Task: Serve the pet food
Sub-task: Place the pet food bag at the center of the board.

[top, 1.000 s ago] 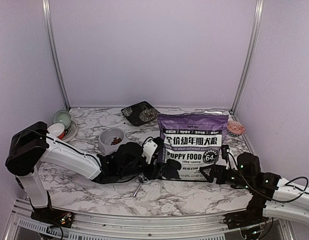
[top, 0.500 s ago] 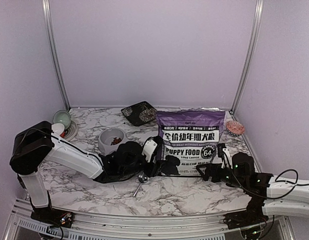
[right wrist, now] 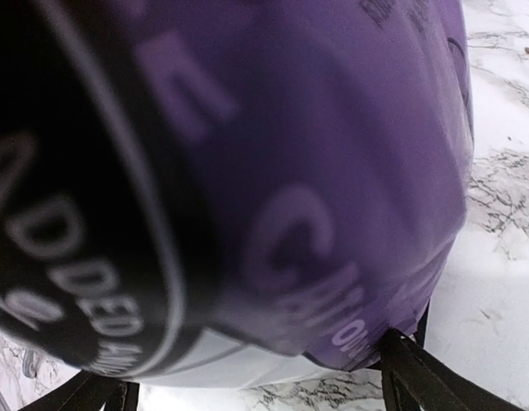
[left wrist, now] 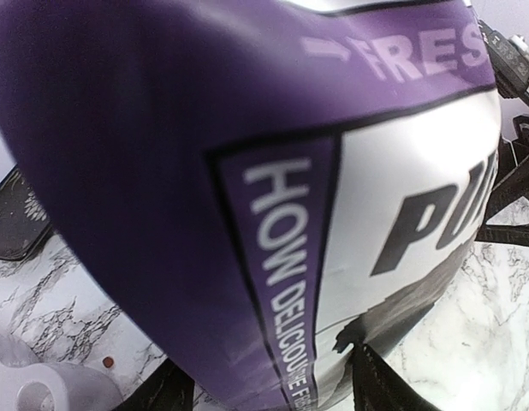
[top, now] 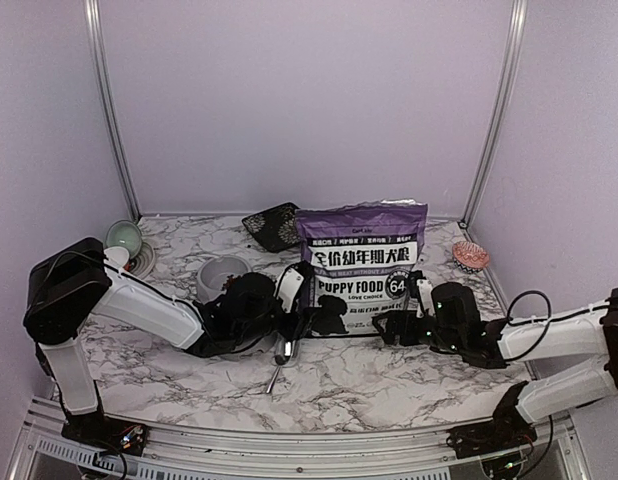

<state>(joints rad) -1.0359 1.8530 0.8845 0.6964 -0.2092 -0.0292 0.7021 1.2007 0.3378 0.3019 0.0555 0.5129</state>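
The bag (left wrist: 273, 171) fills nearly the whole view, purple above and white below, with "HOW DELICIOUS" running down a purple band and large black letters "PU" on the white. It sits between the dark fingers (left wrist: 377, 384) of the left gripper (left wrist: 269, 396), which clasp its lower edge. Marble table (left wrist: 496, 300) shows on both sides. At the left lie a dark patterned plate (left wrist: 9, 218), one reddish-brown pellet (left wrist: 108, 363) and a blurred pale object (left wrist: 33, 390). The right arm (left wrist: 514, 184) shows at the right.
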